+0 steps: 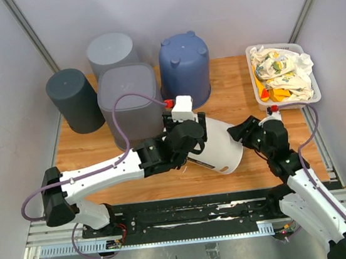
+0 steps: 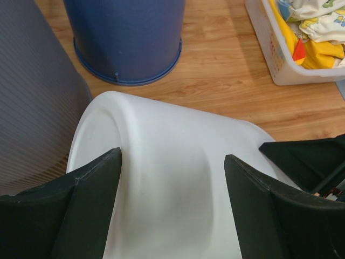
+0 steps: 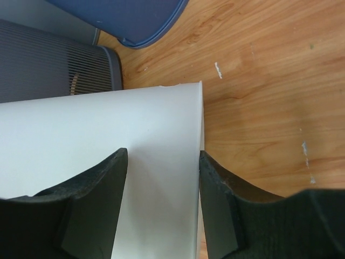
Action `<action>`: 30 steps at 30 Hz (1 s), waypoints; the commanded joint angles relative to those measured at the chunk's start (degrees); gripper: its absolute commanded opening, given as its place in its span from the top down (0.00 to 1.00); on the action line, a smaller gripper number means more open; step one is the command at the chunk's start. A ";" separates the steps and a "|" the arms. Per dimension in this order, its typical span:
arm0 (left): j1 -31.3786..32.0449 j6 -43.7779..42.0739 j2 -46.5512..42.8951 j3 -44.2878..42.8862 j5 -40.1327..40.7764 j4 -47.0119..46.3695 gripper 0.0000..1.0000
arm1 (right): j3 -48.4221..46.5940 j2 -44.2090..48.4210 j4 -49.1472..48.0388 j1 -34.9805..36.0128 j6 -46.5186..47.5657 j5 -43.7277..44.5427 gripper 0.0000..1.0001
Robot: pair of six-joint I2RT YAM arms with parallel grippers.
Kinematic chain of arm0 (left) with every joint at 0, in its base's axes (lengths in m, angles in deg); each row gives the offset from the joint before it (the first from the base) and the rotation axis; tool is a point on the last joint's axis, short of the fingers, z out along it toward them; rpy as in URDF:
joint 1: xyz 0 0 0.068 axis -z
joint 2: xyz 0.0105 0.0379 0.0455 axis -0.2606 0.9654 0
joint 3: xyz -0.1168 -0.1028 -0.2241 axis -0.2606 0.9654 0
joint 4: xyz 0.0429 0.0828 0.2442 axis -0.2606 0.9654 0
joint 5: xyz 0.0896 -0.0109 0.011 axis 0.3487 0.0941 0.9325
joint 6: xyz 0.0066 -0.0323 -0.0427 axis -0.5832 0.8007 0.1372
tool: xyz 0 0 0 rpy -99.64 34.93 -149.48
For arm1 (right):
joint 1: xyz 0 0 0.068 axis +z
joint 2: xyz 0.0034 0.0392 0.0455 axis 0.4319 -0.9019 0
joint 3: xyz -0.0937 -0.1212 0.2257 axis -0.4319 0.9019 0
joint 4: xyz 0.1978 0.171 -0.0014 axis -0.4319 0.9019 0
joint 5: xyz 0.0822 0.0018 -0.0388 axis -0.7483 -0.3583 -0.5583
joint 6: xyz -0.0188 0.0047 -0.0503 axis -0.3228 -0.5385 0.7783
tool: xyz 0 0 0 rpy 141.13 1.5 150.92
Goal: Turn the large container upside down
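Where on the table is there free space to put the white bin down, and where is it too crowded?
Bare wood lies between the blue bin and the basket, and along the front edge of the table below the white bin. The back left is crowded: three grey bins stand close together.

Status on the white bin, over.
Both claws, left and right, astride white bin. Bin on its side, not flipped. Grey bin close behind.

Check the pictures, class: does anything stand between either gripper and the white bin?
Nothing visible does. The left gripper straddles the white bin near its base, and the right gripper straddles its rim.
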 commanded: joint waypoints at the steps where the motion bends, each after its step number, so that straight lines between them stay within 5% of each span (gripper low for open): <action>1: 3.77 1.45 4.91 -5.56 -8.75 -8.45 0.22 | 4.47 3.93 1.14 1.25 -0.15 -6.96 0.47; 17: 6.62 -0.20 14.59 -14.60 -8.22 -6.36 0.22 | 10.68 7.08 -4.04 1.19 -2.32 -5.95 0.46; 30: 6.71 -2.45 11.24 -13.59 -5.48 -6.80 0.22 | 8.72 6.86 -1.38 1.00 0.66 -3.85 0.43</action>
